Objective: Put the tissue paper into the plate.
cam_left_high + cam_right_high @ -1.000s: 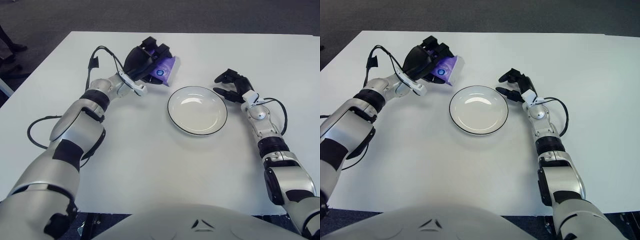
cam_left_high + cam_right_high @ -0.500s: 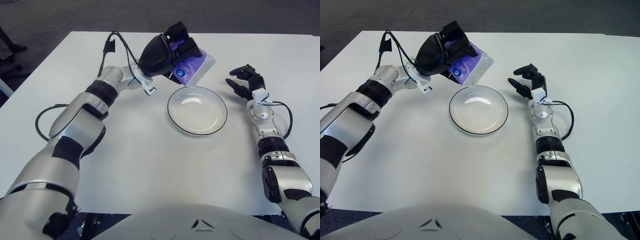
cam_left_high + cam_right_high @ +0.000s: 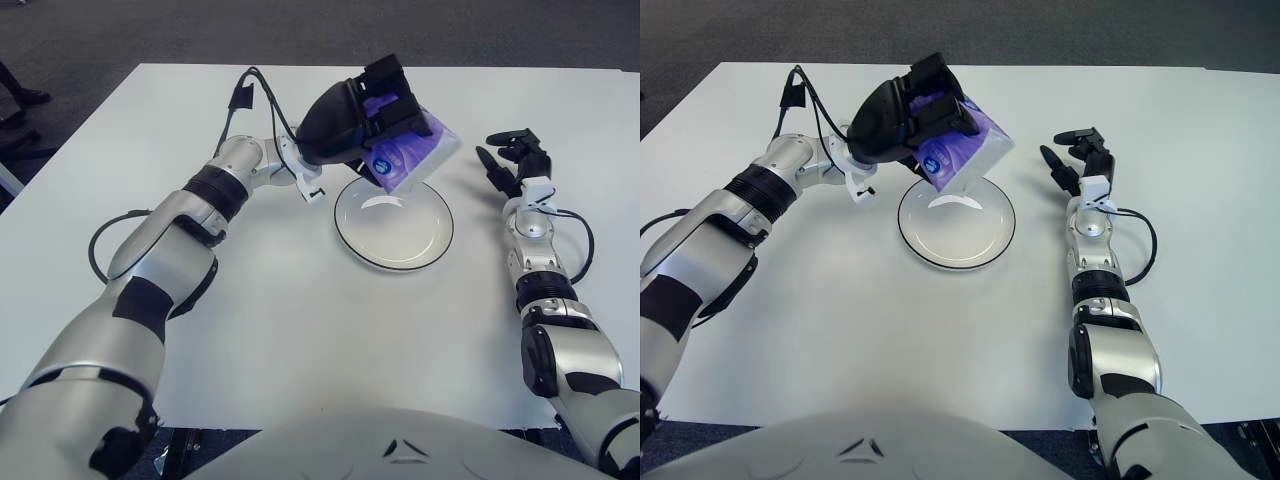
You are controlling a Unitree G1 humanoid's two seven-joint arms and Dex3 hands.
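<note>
A purple and white tissue pack (image 3: pixel 412 155) is held in my left hand (image 3: pixel 365 115), lifted above the far edge of the plate. The fingers are curled over the pack's top, and the pack tilts down toward the plate. The white plate (image 3: pixel 394 222) with a dark rim sits on the white table, right of centre, with nothing in it. My right hand (image 3: pixel 512 160) is to the right of the plate, fingers spread, holding nothing.
The white table (image 3: pixel 280 330) spreads all around the plate. A black cable (image 3: pixel 256 95) loops over my left forearm. Dark carpet lies beyond the table's far edge.
My left hand has carried the tissue pack right and up, from the table left of the plate to above the plate's far edge. My right hand has drawn back to the right.
</note>
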